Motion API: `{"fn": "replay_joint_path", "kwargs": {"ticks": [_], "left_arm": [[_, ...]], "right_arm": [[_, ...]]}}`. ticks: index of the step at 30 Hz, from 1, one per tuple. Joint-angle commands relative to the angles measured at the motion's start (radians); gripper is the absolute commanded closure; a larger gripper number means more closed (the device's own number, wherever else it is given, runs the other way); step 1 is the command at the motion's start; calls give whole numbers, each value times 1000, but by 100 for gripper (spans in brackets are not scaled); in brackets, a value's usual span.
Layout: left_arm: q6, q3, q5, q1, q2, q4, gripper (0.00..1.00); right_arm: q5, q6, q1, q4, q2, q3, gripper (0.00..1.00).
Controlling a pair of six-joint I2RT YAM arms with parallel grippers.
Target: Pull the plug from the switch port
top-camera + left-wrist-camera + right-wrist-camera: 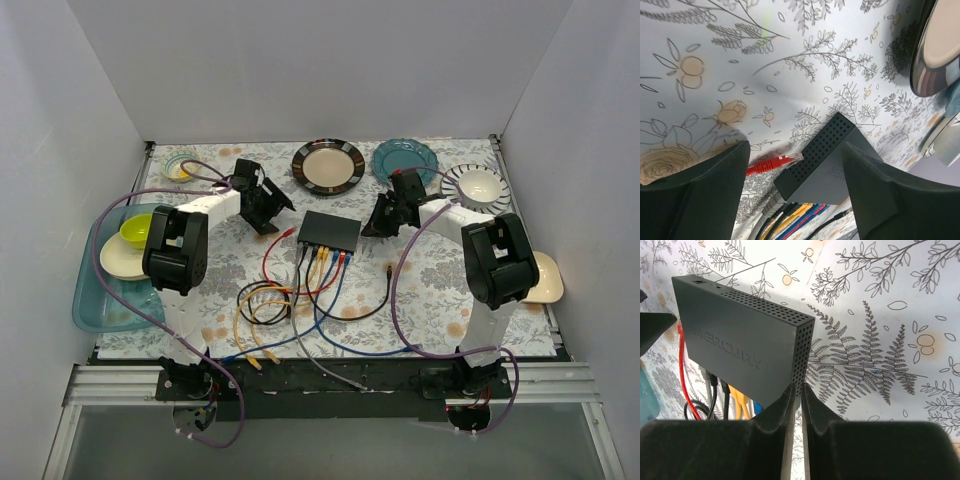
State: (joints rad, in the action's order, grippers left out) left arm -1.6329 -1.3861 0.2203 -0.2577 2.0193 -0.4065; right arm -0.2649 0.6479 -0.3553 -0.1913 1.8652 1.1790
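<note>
The switch [330,232] is a flat black box in the middle of the flowered cloth. Yellow, blue, red and black cables [320,262] are plugged into its near edge. A red plug [774,163] lies loose on the cloth, touching the switch's left end [830,165]. My left gripper [795,165] is open and empty, just left of the switch, with the red plug and the switch's end between its fingers. My right gripper [801,390] is shut and empty, its tips at the switch's right end [735,350]. It shows in the top view [385,218] too.
A black-rimmed plate [328,165], a teal plate [405,160] and a white ridged bowl [476,186] stand behind the switch. A blue tray [95,300] with a yellow-green bowl stands at the left and a cream plate [545,277] at the right. Loose cable loops [265,300] lie in front.
</note>
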Motion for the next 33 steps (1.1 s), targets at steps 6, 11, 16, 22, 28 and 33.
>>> {"fn": "replay_joint_path", "kwargs": {"ticks": [6, 11, 16, 22, 28, 33], "left_arm": [[-18, 127, 108, -15, -39, 27, 40], [-15, 194, 128, -40, -91, 40, 44], [-18, 246, 93, -41, -169, 26, 45], [10, 225, -15, -20, -235, -63, 43], [-31, 171, -199, 17, -327, -137, 32], [-30, 102, -248, 17, -346, -115, 2]], "right_arm": [[-36, -4, 1, -26, 98, 37, 84], [-37, -5, 4, -28, 161, 99, 85], [-68, 12, 3, -43, 261, 230, 85], [-33, 3, 18, -114, 256, 301, 84], [85, -2, 39, -66, -47, 53, 74], [12, 22, 12, 97, -303, -215, 30]]}}
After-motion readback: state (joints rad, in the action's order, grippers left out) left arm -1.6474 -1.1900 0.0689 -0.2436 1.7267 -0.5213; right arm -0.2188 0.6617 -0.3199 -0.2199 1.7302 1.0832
